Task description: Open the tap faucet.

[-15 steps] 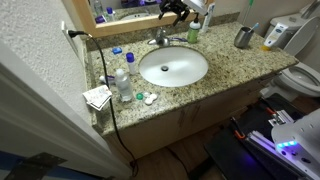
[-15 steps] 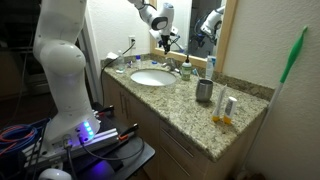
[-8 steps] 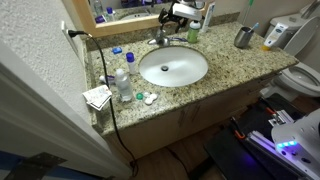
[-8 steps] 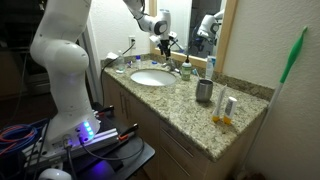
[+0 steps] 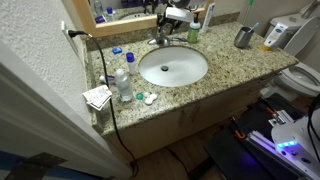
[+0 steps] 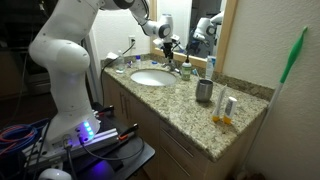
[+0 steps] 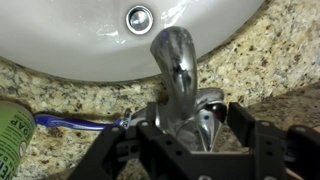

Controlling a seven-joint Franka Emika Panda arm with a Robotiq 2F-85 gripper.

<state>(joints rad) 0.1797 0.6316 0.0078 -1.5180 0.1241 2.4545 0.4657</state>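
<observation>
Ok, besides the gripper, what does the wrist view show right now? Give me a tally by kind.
Faucet: 1
Basin: 1
Drain: 1
Toothbrush: 1
Green container: 1
Total: 5

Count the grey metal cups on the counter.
1. The grey metal cup stands on the granite counter, apart from the basin, near the mirror wall. Others may be hidden from these views.
</observation>
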